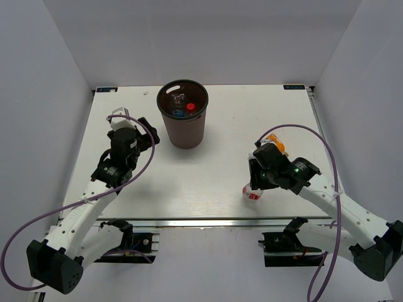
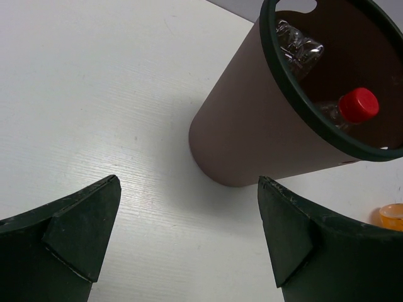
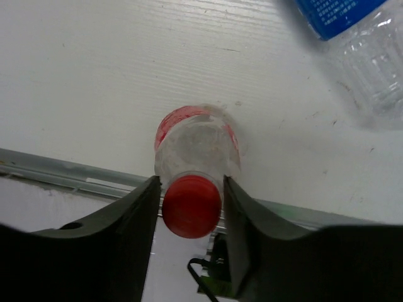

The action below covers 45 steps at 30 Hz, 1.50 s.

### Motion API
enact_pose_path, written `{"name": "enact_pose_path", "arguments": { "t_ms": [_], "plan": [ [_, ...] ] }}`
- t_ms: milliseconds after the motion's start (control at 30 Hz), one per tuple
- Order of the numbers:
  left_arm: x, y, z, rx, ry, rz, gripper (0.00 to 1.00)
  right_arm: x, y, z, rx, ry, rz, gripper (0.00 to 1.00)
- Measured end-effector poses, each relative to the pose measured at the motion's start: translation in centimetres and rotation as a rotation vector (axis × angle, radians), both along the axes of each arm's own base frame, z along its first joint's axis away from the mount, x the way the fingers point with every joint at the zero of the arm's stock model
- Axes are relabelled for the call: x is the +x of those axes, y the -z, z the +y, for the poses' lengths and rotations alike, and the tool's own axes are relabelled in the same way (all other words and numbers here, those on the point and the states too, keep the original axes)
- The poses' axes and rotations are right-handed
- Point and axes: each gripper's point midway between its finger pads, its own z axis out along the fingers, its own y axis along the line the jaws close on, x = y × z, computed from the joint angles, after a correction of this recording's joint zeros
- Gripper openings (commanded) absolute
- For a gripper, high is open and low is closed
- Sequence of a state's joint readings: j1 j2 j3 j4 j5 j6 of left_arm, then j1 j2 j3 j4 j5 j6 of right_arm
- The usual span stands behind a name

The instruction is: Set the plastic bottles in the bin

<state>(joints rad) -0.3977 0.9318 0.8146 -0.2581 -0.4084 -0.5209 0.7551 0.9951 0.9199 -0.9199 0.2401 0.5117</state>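
The dark brown bin (image 1: 182,129) stands at the back middle of the table. It holds a clear bottle (image 2: 299,45) and a red-capped bottle (image 2: 357,105). My left gripper (image 1: 150,131) is open and empty, just left of the bin (image 2: 252,145). My right gripper (image 1: 258,181) is closing on the neck of a clear bottle with a red label and red cap (image 3: 192,204), near the table's front edge (image 1: 254,192). A blue-labelled clear bottle (image 3: 352,38) lies beside it. An orange bottle (image 1: 279,146) lies behind the right gripper and also shows in the left wrist view (image 2: 390,217).
The table's metal front rail (image 3: 69,179) runs just below the red-labelled bottle. Purple cables (image 1: 302,129) loop over both arms. White walls enclose the table on three sides.
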Motion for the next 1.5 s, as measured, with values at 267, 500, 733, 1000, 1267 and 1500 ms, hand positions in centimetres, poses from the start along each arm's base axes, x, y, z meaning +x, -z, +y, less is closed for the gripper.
{"name": "enact_pose_path", "arguments": {
  "t_ms": [267,500,733,1000,1267,1500],
  "plan": [
    [-0.1,0.3,0.1,-0.006,-0.006,0.007,0.98,-0.2,-0.4,0.0,0.018,-0.006,-0.005,0.1],
    [-0.2,0.2,0.1,-0.014,-0.008,0.004,0.98,1.0,-3.6,1.8,0.092,-0.087,-0.099,0.04],
    [-0.3,0.3,0.2,-0.031,-0.027,0.01,0.98,7.2,-16.1,7.0,0.32,-0.208,-0.547,0.04],
    [-1.9,-1.1,2.6,-0.054,-0.141,-0.004,0.98,14.5,-28.6,13.7,0.419,-0.294,-0.877,0.04],
    [-3.2,-4.0,4.9,-0.069,-0.244,-0.074,0.98,23.2,-29.9,22.0,0.365,-0.356,-0.89,0.04],
    [-3.6,-3.9,5.8,-0.056,-0.29,-0.07,0.98,25.7,-22.8,24.0,0.278,-0.413,-0.743,0.03]
  ]
}}
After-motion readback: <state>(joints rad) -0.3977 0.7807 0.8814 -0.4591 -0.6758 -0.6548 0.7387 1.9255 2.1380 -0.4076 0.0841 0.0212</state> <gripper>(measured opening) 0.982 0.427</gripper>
